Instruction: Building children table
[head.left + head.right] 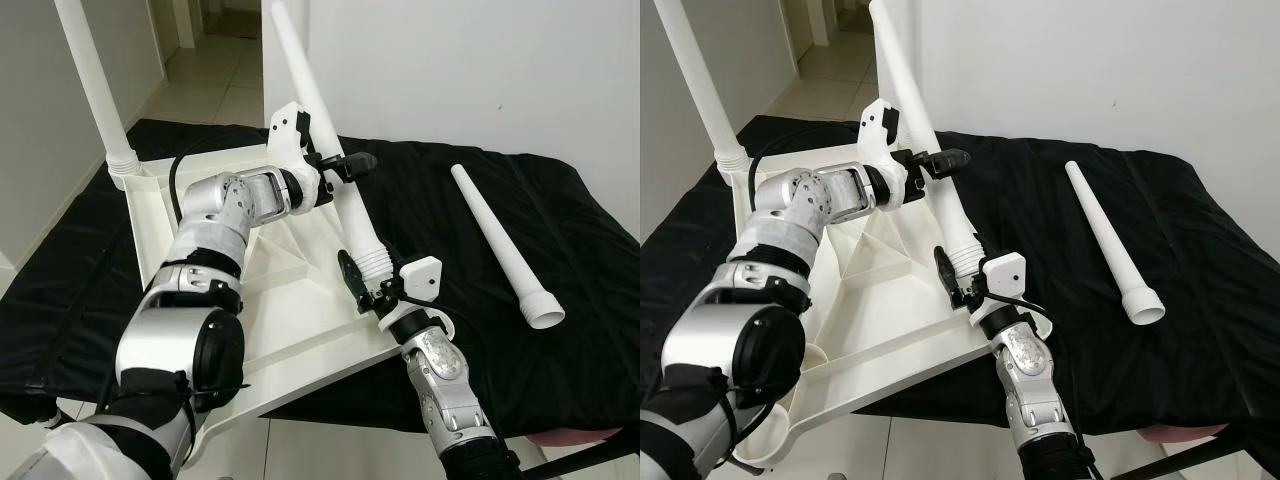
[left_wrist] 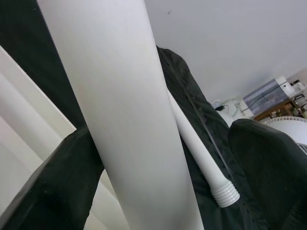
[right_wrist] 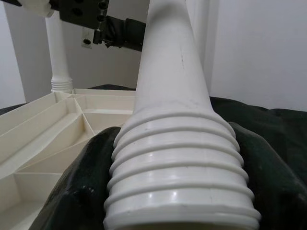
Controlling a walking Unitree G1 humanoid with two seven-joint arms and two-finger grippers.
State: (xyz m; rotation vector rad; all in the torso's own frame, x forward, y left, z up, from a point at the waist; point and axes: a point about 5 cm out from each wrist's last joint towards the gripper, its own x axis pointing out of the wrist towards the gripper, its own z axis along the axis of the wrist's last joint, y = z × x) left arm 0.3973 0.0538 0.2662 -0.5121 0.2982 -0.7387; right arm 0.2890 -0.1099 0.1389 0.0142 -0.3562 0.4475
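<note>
Leg (image 1: 345, 195), frame centre: rigid, light, slick plastic. Left gripper (image 1: 345, 165) is open around mid-shaft; right gripper (image 1: 368, 290) clamps the ribbed end, the only hold.

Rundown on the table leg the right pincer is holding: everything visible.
The held leg is a long white tube, plastic by its look, tapering to a narrow top and ending below in a ribbed threaded collar. It stands tilted over the near corner of the upturned white tabletop. The left pincer is open around its mid shaft; the right pincer is shut on the collar. The collar is not seated in a socket.
</note>
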